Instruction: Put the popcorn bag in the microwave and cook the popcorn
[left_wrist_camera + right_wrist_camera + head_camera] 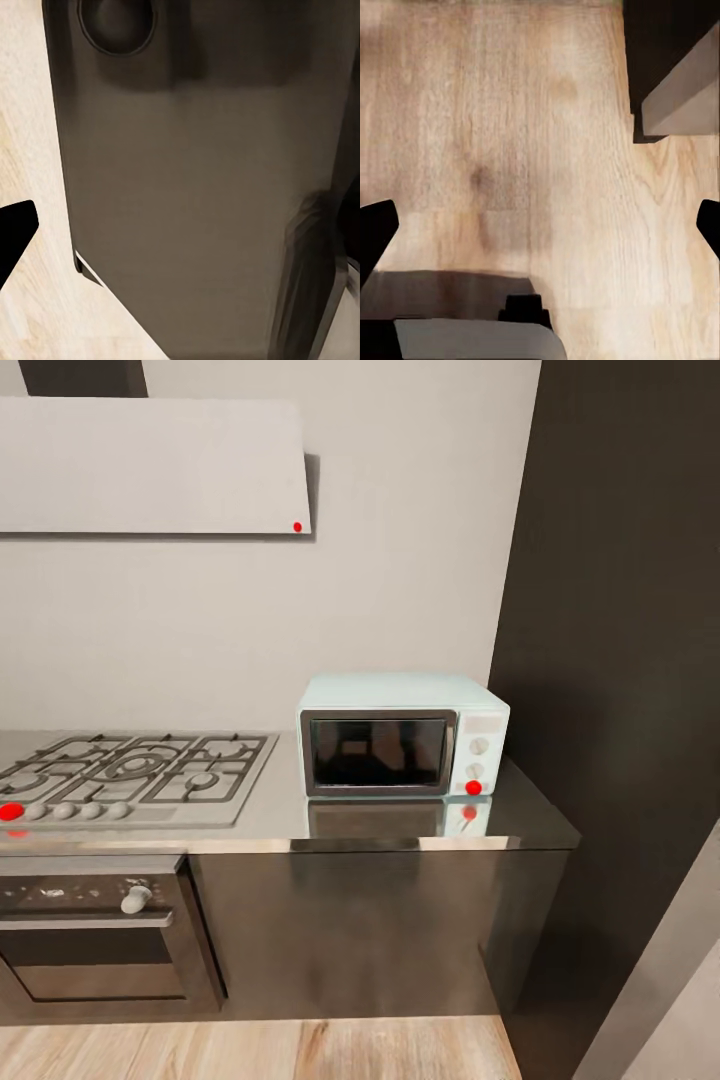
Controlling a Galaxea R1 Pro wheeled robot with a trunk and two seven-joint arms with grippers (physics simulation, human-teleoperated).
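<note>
The pale blue-white microwave (403,735) stands at the right end of the grey steel countertop (270,815), against the wall. Its dark glass door (378,752) is closed, and a red light (473,787) glows under its round knobs (479,746). The popcorn bag and the popcorn are out of view. My right gripper (540,225) hangs open over the wooden floor (510,120), with nothing between its fingers. My left gripper (180,232) is open too, one dark fingertip (15,229) showing beside a dark grey panel (195,187).
A steel gas hob (130,770) with black grates sits left of the microwave, above a dark oven (95,930). A grey hood (150,465) hangs on the wall. A tall dark panel (620,660) closes the counter's right side. Wooden floor (260,1050) runs in front.
</note>
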